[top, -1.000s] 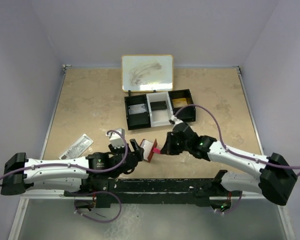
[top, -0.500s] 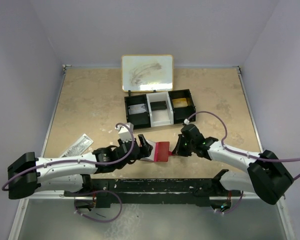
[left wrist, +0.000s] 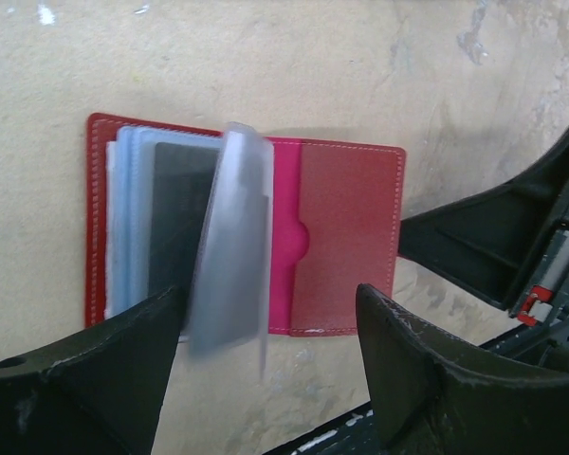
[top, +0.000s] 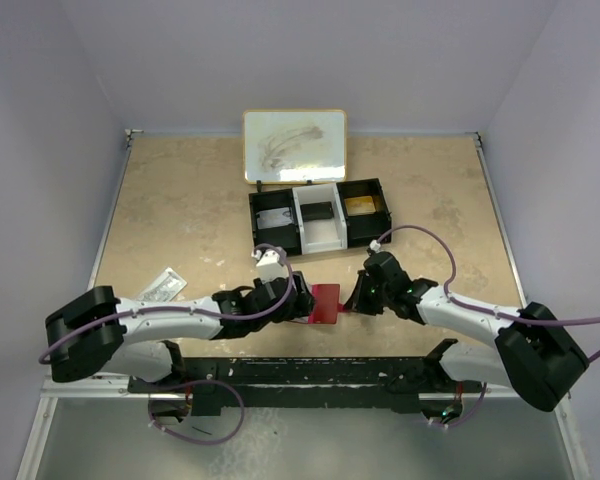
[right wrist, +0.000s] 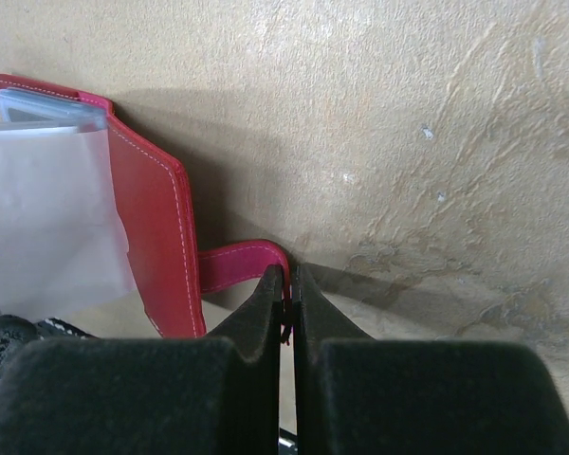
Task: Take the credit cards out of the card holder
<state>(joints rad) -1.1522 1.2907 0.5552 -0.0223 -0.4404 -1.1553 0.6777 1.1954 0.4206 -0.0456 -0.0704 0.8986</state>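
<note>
**Lying open, pinched at one edge**

A beige, stone-patterned table (top: 180, 200) was seen from above, walled in pale panels. At its far edge a whiteboard (top: 294, 145) was propped, and just in front of it a long black tray (top: 252, 222) with three compartments was set, the middle one white.

Both arms were stretched low over the near part of the table. The left arm (top: 160, 320) was reached in from the left and the right arm (top: 470, 312) from the right, so that the two grippers were brought close together near the middle.

Between them the card holder (top: 324, 303) was laid open on the table, its red inside turned up. The left gripper (top: 295, 298) was held over it with its fingers (left wrist: 398, 379) spread wide, one to either side of its raised clear sleeve; whether either finger was touching it could not be told. The right gripper (right wrist: 289, 275) was closed tight, and the holder's little red side tab (right wrist: 242, 265) was pinched between its fingertips.

A small clear packet (top: 162, 285) was left well apart on the left side.

Inside the holder, one clear plastic sleeve (left wrist: 229, 242) was stood up from the spine, and a dark card (left wrist: 180, 209) was shown in the sleeves stacked on the left half.
</note>
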